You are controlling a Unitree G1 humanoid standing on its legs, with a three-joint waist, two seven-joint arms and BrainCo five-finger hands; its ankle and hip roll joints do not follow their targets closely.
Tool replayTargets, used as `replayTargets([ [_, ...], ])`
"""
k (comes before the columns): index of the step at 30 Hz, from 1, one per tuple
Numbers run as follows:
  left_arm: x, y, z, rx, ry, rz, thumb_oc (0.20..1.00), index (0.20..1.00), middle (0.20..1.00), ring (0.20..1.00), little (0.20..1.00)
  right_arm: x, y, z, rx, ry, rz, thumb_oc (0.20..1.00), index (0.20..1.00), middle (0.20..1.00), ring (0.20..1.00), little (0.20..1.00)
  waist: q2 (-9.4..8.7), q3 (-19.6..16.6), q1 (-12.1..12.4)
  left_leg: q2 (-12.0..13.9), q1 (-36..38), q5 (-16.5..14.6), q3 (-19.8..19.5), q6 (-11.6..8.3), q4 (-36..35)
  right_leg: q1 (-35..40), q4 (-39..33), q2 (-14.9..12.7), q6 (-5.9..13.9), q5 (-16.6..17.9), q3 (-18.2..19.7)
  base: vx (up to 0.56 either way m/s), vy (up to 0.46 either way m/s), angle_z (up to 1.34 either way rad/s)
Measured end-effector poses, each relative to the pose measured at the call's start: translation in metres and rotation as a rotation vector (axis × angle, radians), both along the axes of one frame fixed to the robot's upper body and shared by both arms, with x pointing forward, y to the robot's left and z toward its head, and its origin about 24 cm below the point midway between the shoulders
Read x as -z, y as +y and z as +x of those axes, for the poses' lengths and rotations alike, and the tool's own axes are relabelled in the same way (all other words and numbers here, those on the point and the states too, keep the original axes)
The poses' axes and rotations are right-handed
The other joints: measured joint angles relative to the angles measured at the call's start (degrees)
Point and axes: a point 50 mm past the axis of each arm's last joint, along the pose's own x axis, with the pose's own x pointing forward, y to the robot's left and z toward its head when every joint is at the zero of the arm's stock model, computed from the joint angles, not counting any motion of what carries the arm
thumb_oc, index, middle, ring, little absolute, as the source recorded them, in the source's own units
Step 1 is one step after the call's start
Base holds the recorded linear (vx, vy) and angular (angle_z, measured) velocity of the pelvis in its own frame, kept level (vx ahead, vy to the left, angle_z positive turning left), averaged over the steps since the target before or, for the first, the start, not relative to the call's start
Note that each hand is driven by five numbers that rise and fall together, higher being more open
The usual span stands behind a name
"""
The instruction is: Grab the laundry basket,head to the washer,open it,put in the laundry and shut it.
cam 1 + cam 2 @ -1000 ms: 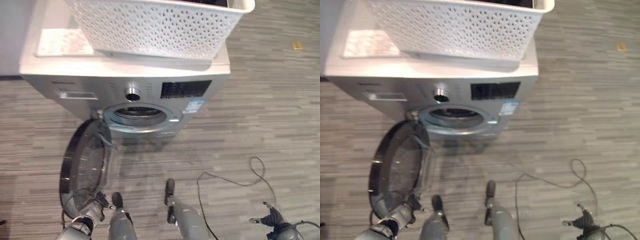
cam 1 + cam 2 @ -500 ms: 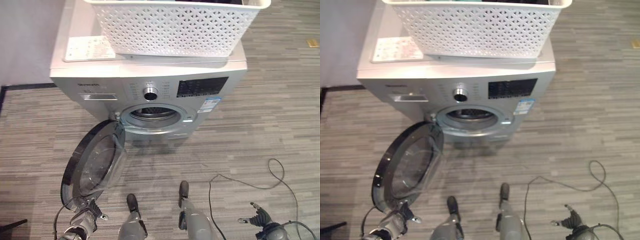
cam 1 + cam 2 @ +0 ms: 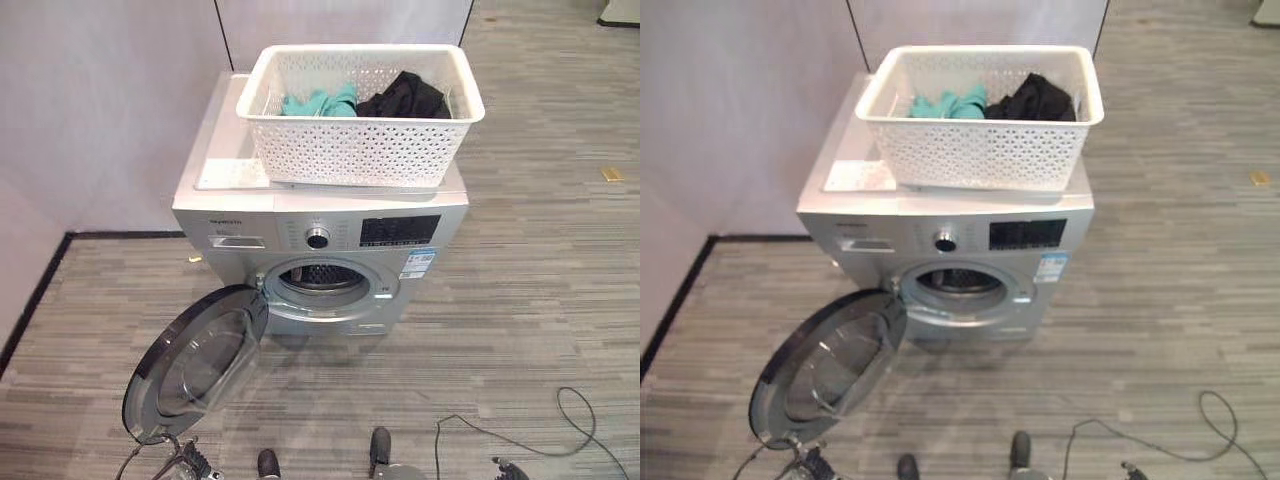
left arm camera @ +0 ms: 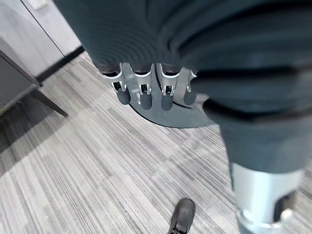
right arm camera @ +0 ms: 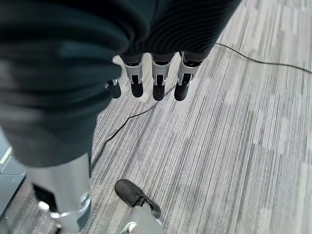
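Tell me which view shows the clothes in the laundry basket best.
The left eye view: the teal garment and black garment lie side by side in the white basket on the washer. The right eye view shows the same. The wrist views show floor.

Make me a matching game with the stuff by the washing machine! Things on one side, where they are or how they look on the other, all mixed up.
Things:
1. laundry basket
2. washer door
3. teal cloth
4. black cloth

Descriptions:
A. swung open, down near the floor
B. in the basket's left half
C. sitting on top of the washer
D. in the basket's right half

Pairs: 1-C, 2-A, 3-B, 4-D
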Motion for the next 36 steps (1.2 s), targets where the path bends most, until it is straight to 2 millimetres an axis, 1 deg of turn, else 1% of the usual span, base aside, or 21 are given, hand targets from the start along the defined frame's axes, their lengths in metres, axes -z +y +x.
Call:
replayTargets([
  [8,0.007,-0.013,-0.015,-0.061,0.012,-0.060,1.000,1.000,1.000,1.000,1.000,0.000,-0.005,-0.014,0.116,-0.007,0.017,1.000,1.000,1.000,1.000,1.000,0.83,-0.5,0.1,0.7,1.2,-2.2,-0.1,0.29,3.5,2.5,0.1,0.3,-0.39,-0.2,0.2,0.01,-0.093,-0.02],
  [11,0.007,-0.011,-0.016,-0.122,-0.004,-0.074,1.000,1.000,1.000,1.000,1.000,-0.002,-0.009,-0.016,0.212,-0.046,0.030,1.000,1.000,1.000,1.000,1.000,1.22,0.2,0.1,2.2,0.8,-3.3,-0.2,-0.48,5.7,0.9,4.9,0.9,-1.02,-2.1,0.3,-0.04,-0.140,-0.09],
  [12,0.005,-0.007,-0.015,-0.151,-0.015,-0.070,1.000,1.000,1.000,1.000,1.000,-0.002,-0.009,-0.017,0.254,-0.068,0.042,1.000,1.000,1.000,1.000,1.000,0.69,1.7,0.1,3.0,0.7,-4.3,-0.5,-1.37,7.8,-3.6,15.9,0.3,-2.07,-7.9,0.5,-0.07,-0.170,-0.17],
  [13,0.006,-0.004,-0.020,-0.169,-0.010,-0.068,1.000,1.000,1.000,1.000,1.000,-0.002,-0.009,-0.018,0.256,-0.071,0.043,1.000,1.000,1.000,1.000,1.000,0.69,2.0,0.4,3.8,-0.1,-4.5,-0.2,-3.34,9.4,-7.2,25.3,0.2,-3.04,-11.8,0.2,-0.09,-0.200,-0.19],
  [14,0.005,0.001,-0.024,-0.189,-0.013,-0.062,1.000,1.000,1.000,1.000,1.000,-0.002,-0.008,-0.019,0.254,-0.074,0.045,1.000,1.000,1.000,1.000,1.000,-0.24,2.1,0.8,4.7,-1.1,-4.1,-0.3,-9.27,11.9,-11.0,35.2,0.5,-4.96,-15.9,-0.5,-0.05,-0.071,0.02],
  [15,0.002,0.011,-0.024,-0.191,-0.019,-0.041,1.000,1.000,1.000,1.000,1.000,0.001,-0.002,-0.024,0.261,-0.067,0.054,1.000,1.000,1.000,1.000,1.000,-4.82,2.4,0.5,2.1,-3.1,-4.0,-3.1,-10.59,17.6,-11.1,35.2,-1.3,-8.24,-21.0,-0.1,-0.01,-0.023,0.07],
  [16,0.001,0.008,-0.015,-0.179,-0.035,-0.049,1.000,1.000,1.000,1.000,1.000,0.000,-0.003,-0.023,0.272,-0.074,0.047,1.000,1.000,1.000,1.000,1.000,-6.24,4.3,0.7,1.7,-7.9,-2.7,-7.4,-9.97,25.3,-10.4,34.2,-1.3,-8.34,-20.4,0.6,0.05,-0.005,-0.10],
  [17,0.002,0.005,-0.016,-0.179,-0.032,-0.058,1.000,1.000,1.000,1.000,1.000,-0.002,-0.004,-0.014,0.257,-0.105,0.043,1.000,1.000,1.000,1.000,1.000,-7.25,4.5,1.6,-2.2,-11.6,-4.0,-12.6,-9.51,28.8,-10.5,30.6,-1.3,-7.51,-17.9,2.4,0.12,-0.005,-0.52],
  [18,0.003,0.003,-0.016,-0.184,-0.029,-0.063,1.000,1.000,1.000,1.000,1.000,-0.005,-0.005,-0.003,0.244,-0.138,0.041,1.000,1.000,1.000,1.000,1.000,-7.52,5.1,2.1,-5.6,-12.7,-4.3,-15.1,-8.18,26.4,-8.9,25.5,-0.9,-7.05,-16.3,3.7,0.19,0.015,-0.58],
  [19,0.006,-0.002,-0.021,-0.195,-0.009,-0.071,1.000,1.000,1.000,1.000,1.000,-0.007,-0.007,0.001,0.237,-0.156,0.035,1.000,1.000,1.000,1.000,1.000,-5.86,5.0,2.0,-5.8,-13.6,-3.6,-13.5,-7.27,20.0,-6.3,20.5,1.3,-5.97,-15.5,2.9,0.23,0.051,-0.38],
  [20,0.007,-0.002,-0.024,-0.201,0.005,-0.069,1.000,1.000,1.000,1.000,1.000,-0.009,-0.006,0.007,0.229,-0.177,0.039,1.000,1.000,1.000,1.000,1.000,-4.61,4.9,2.1,-4.6,-14.4,-2.6,-10.4,-7.38,16.1,-6.4,22.4,2.6,-6.86,-16.1,2.8,0.16,0.044,-0.04],
  [21,0.005,0.000,-0.018,-0.196,-0.011,-0.064,1.000,1.000,1.000,1.000,1.000,-0.008,-0.003,0.005,0.228,-0.173,0.044,1.000,1.000,1.000,1.000,1.000,-4.40,5.7,2.0,-4.7,-15.2,-1.6,-8.4,-8.07,11.2,-4.5,21.7,3.5,-8.96,-16.0,3.1,0.23,0.095,-0.15],
  [22,0.005,-0.002,-0.018,-0.191,-0.014,-0.074,1.000,1.000,1.000,1.000,1.000,-0.007,-0.001,0.006,0.225,-0.178,0.048,1.000,1.000,1.000,1.000,1.000,-4.08,5.9,2.6,-5.0,-15.2,-0.7,-8.6,-7.69,7.9,-3.1,19.5,4.6,-9.51,-15.4,2.9,0.25,0.121,-0.43],
  [23,0.006,-0.002,-0.021,-0.192,-0.006,-0.072,1.000,1.000,1.000,1.000,1.000,-0.008,0.003,0.012,0.205,-0.195,0.057,1.000,1.000,1.000,1.000,1.000,-4.64,5.8,3.6,-5.9,-16.0,0.3,-8.1,-7.58,6.9,-2.0,18.1,4.8,-9.82,-14.8,3.3,0.31,0.149,-0.57],
  [26,0.006,0.000,-0.021,-0.195,0.006,-0.063,1.000,1.000,1.000,1.000,1.000,-0.009,0.009,0.022,0.133,-0.209,0.055,1.000,1.000,1.000,1.000,1.000,-4.48,5.2,3.5,-5.6,-16.3,2.9,-7.8,-8.59,0.0,1.8,10.1,6.9,-8.32,-12.1,3.0,0.22,0.127,-0.43],
  [27,0.006,-0.001,-0.021,-0.196,0.009,-0.064,1.000,1.000,1.000,1.000,1.000,-0.011,0.008,0.027,0.119,-0.219,0.050,1.000,1.000,1.000,1.000,1.000,-4.65,5.3,3.4,-5.0,-16.2,4.0,-7.9,-8.01,0.0,3.5,7.5,7.7,-9.21,-10.5,3.2,0.28,0.201,-0.37],
  [29,0.006,-0.001,-0.023,-0.197,0.014,-0.065,1.000,1.000,1.000,1.000,1.000,-0.013,0.007,0.028,0.097,-0.223,0.039,1.000,1.000,1.000,1.000,1.000,-4.19,4.8,2.8,-4.6,-14.9,5.4,-7.9,-7.45,1.1,6.6,4.0,8.9,-8.16,-9.8,4.1,0.37,0.279,-0.27],
  [32,0.007,-0.002,-0.024,-0.190,0.017,-0.064,1.000,1.000,1.000,1.000,1.000,-0.015,0.008,0.033,0.068,-0.238,0.034,1.000,1.000,1.000,1.000,1.000,-4.23,3.4,2.9,-5.6,-12.9,7.0,-7.6,-5.26,1.6,9.2,1.8,8.7,-7.04,-10.4,5.9,0.27,0.240,-0.29],
  [33,0.006,-0.002,-0.022,-0.187,0.012,-0.066,1.000,1.000,1.000,1.000,1.000,-0.015,0.008,0.031,0.061,-0.232,0.031,1.000,1.000,1.000,1.000,1.000,-4.37,3.2,2.7,-6.2,-12.9,7.1,-7.6,-5.03,1.5,9.5,1.9,8.2,-6.96,-10.4,6.1,0.19,0.197,-0.13],
  [35,0.005,-0.003,-0.011,-0.168,-0.018,-0.070,1.000,1.000,1.000,1.000,1.000,-0.016,0.010,0.035,0.027,-0.238,0.029,1.000,1.000,1.000,1.000,1.000,-5.02,3.1,2.8,-7.9,-12.9,8.0,-7.3,-3.74,1.2,10.4,2.0,6.4,-5.36,-11.6,6.5,0.16,0.183,-0.18],
  [36,0.004,-0.002,-0.010,-0.156,-0.027,-0.066,1.000,1.000,1.000,1.000,1.000,-0.016,0.015,0.041,-0.011,-0.243,0.039,1.000,1.000,1.000,1.000,1.000,-5.17,2.4,2.7,-8.8,-12.1,9.2,-5.6,0.83,0.9,10.5,3.2,5.2,-3.71,-13.4,6.9,0.14,0.172,-0.16],
])
